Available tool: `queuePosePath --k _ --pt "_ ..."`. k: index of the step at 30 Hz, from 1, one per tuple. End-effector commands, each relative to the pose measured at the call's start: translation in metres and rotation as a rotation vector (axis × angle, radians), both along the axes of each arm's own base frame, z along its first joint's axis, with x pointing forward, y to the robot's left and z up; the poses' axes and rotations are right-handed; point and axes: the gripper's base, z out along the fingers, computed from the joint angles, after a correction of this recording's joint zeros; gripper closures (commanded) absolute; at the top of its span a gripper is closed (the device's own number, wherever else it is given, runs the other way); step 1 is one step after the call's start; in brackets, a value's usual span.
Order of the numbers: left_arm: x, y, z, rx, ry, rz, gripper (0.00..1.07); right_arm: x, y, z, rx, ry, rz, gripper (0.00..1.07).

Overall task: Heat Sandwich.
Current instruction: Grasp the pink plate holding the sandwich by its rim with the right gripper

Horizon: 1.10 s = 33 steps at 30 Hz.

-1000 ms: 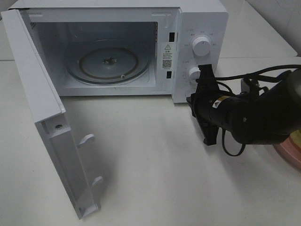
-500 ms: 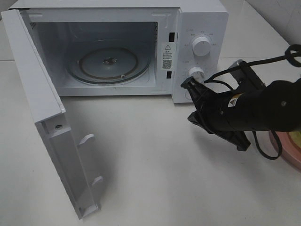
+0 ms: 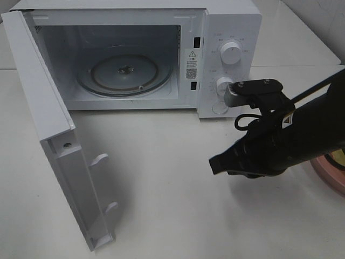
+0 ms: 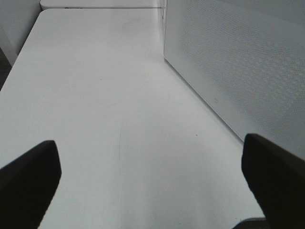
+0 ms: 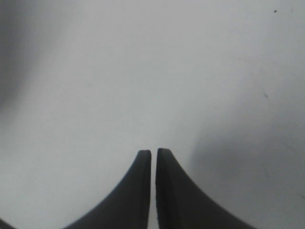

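Tapering to slim tips, the black right gripper (image 5: 153, 153) stands almost closed.

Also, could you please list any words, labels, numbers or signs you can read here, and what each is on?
Nothing can be quoted.
Sticker on the microwave front: warning triangle, code square, fine print, too small to read.
Markings around the upper dial and lower dial: too small to read.
Small label on the right arm: blurred.

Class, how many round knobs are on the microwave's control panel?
2: upper knob near the panel's top; lower knob below it, beside the black arm. The arm may hide others.
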Motion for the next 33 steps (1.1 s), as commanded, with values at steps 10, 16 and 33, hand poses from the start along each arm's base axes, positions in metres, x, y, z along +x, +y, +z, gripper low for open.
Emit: queuePosePath --k 10,16,33 --pt "-0.001 0.000 0.002 0.000 -0.007 -0.003 0.09 -0.001 -0.034 0.039 -0.259 0.095 0.083 0.57" --pt "-0.001 0.000 0.002 0.000 -0.007 -0.003 0.09 0.007 -0.054 0.056 -0.293 0.032 0.025 0.15" --pt "-0.001 0.000 0.002 0.000 -0.007 -0.003 0.09 0.026 -0.097 0.037 -0.339 0.132 -0.172 0.12"
